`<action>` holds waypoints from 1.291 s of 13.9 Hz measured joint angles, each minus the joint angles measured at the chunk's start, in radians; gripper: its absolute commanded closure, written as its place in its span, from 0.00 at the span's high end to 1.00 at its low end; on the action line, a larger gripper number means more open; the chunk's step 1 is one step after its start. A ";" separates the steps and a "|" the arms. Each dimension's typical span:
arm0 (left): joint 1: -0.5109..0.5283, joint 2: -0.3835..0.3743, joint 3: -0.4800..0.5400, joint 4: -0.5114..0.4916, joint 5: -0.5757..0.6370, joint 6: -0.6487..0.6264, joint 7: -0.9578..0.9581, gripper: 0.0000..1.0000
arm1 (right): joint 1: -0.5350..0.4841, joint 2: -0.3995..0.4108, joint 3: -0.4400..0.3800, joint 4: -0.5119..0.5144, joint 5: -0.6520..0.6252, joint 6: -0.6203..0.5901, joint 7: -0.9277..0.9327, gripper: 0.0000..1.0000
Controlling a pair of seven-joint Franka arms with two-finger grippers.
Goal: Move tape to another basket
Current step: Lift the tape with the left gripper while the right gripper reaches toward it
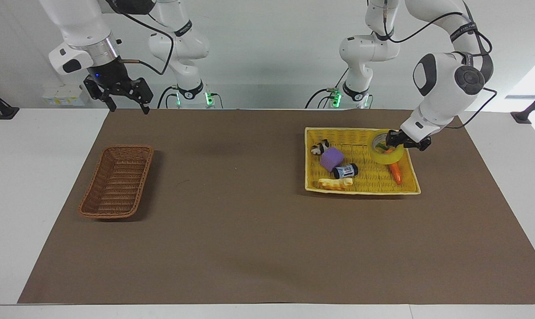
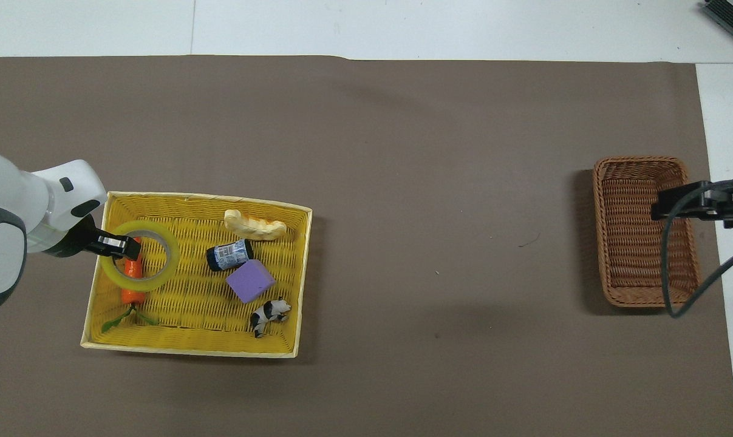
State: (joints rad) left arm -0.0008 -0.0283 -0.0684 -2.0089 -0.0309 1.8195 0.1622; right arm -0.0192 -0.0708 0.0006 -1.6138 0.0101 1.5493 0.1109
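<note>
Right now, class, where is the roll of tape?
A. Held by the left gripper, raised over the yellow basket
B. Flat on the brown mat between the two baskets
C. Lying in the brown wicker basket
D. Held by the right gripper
A: the left gripper is shut on the rim of the tape, which hangs above the carrot in the yellow basket.

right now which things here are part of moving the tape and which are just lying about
Job: tape, held up by the left gripper; brown wicker basket.

Lying about: yellow basket, carrot, purple block, bottle, toy cow, bread.
</note>
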 measured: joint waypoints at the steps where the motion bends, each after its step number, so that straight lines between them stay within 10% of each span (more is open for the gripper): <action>1: -0.005 -0.001 -0.002 0.011 0.000 -0.014 -0.001 0.00 | -0.001 0.000 0.000 0.000 0.000 -0.002 -0.001 1.00; 11: -0.106 0.000 -0.027 0.094 -0.497 -0.075 -0.130 0.00 | 0.042 0.031 0.022 -0.033 0.294 0.120 -0.007 1.00; 18: -0.327 0.004 -0.035 0.094 -0.527 0.170 -0.435 0.00 | 0.180 0.135 0.023 -0.044 0.639 0.311 0.000 1.00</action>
State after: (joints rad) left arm -0.3277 -0.0247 -0.1029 -1.9149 -0.5581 1.9892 -0.2726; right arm 0.1612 0.0646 0.0241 -1.6576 0.6491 1.8602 0.1110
